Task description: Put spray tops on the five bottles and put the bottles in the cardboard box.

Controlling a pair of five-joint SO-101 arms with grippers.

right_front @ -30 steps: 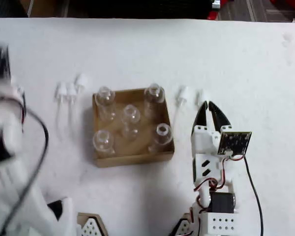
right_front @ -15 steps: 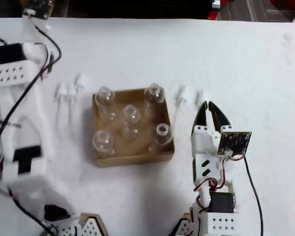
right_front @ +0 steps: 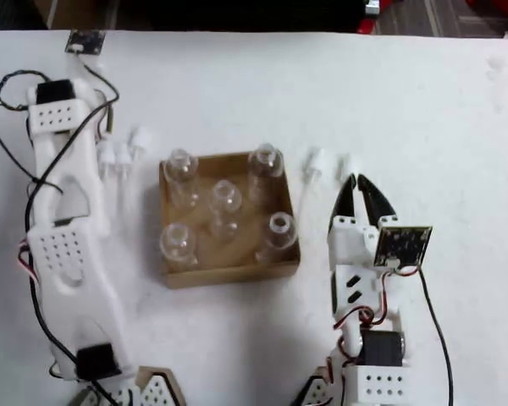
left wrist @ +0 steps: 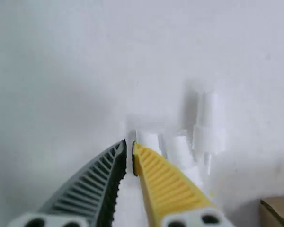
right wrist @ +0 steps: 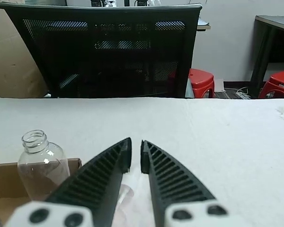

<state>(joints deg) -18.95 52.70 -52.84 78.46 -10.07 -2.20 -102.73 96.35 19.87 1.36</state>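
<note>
- Five bottles (right_front: 224,199) need tops and none has one yet, so I'd put the job at its very first step: fetching a top.
- At the far left, the left arm (right_front: 63,211) lies stretched along the table (right_front: 423,101). The left gripper (left wrist: 129,150) points down at the cloth with its jaws pinched together and nothing between them.
- Just beside those tips lie three tops (right_front: 121,154) in a tight cluster, between the arm and the box (right_front: 237,272). From the left wrist, the nearest one sits right at the tip of the yellow finger (left wrist: 154,170).
- In the middle, the box already holds all five bottles. They stand upright with open necks, one in each corner and one in the centre.
- Right of the box lie two more tops (right_front: 316,161), near its far right corner.
- Just short of that pair, the right gripper (right_front: 361,182) points at them. Its jaws are slightly open and empty.
- As I judge it, the next move is for the left jaws to part, straddle one top and close on its head.
- The three tops lie so close together that a careless approach could knock the neighbours away.
- After that, the thin tube has to go down a bottle's narrow neck, which will need careful lining up. The bottles stand well apart in the box, so there is some room to work.
</note>
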